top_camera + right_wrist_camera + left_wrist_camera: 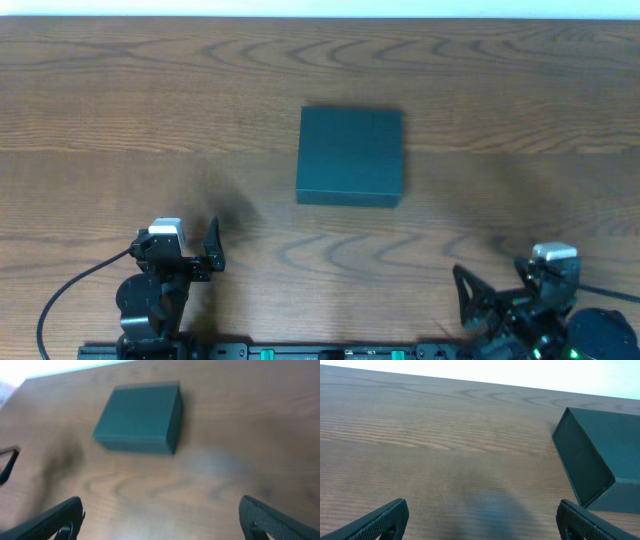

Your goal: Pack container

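The container is a dark teal square box with its lid shut, lying flat in the middle of the wooden table. It shows at the right edge of the left wrist view and at the upper middle of the right wrist view. My left gripper is open and empty near the front left edge, apart from the box; in the overhead view it sits at the bottom left. My right gripper is open and empty at the front right. No snack packets are in view.
The wooden table has a light wall edge along the far side. The arm bases and a black rail sit along the front edge. A black cable runs from the left arm.
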Robot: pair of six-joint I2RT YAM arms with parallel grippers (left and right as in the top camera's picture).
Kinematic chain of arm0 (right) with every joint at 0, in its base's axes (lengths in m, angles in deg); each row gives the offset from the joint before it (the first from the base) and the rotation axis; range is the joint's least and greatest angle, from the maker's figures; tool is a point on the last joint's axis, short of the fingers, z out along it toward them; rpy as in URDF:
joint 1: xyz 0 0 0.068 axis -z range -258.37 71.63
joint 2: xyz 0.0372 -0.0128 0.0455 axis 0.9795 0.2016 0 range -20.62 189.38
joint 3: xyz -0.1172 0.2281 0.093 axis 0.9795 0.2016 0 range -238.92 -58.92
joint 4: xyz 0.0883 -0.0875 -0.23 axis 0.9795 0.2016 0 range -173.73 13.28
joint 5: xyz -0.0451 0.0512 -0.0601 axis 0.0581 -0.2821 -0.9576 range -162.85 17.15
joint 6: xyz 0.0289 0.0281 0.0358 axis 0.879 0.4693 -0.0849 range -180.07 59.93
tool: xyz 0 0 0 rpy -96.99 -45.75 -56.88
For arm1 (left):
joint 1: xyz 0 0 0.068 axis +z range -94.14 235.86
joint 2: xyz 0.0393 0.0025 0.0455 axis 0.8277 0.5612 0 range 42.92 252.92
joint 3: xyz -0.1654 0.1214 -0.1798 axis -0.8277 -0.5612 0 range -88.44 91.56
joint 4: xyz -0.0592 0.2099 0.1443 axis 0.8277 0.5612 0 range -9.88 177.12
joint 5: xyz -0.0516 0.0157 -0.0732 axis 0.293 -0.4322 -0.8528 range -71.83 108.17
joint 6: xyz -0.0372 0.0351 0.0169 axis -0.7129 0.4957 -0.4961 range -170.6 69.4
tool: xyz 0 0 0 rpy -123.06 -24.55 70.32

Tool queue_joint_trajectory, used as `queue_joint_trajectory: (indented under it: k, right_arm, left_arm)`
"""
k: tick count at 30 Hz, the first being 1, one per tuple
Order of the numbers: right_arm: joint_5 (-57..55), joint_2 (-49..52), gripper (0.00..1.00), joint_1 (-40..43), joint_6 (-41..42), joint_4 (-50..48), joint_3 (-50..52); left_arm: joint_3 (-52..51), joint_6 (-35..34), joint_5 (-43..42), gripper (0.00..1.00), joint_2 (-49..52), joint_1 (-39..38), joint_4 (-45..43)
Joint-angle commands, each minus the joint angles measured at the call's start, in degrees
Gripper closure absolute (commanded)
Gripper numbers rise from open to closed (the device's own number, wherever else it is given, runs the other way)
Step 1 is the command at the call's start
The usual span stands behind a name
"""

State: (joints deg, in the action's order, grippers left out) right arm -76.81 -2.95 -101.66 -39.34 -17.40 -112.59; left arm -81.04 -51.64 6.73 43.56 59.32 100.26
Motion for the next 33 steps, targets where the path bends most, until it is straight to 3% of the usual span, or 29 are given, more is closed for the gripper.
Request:
queue_joint_trajectory:
  k: [1,8,21,33]
  right_arm:
    - [-2.5,-5.1,0.01,3.3,-9.3,-5.3,6.3]
    - [-2.7,-17.6,0.01,7.7,-18.6,-14.3,21.8]
    - [-2.1,-17.4,0.01,8.4,-17.6,-27.0,44.3]
    - [-1.6,-17.4,0.01,8.6,-17.8,-26.8,44.5]
  left_arm:
    - [-1.3,1.1,-0.4,0.05,-0.3,-0.3,-0.1]
    - [-1.3,1.1,-0.4,0.05,-0.3,-0.3,0.0]
    - [-1.3,1.1,-0.4,0.05,-0.3,-0.3,0.0]
    - [-1.3,1.1,-0.4,0.05,-0.3,-0.3,0.0]
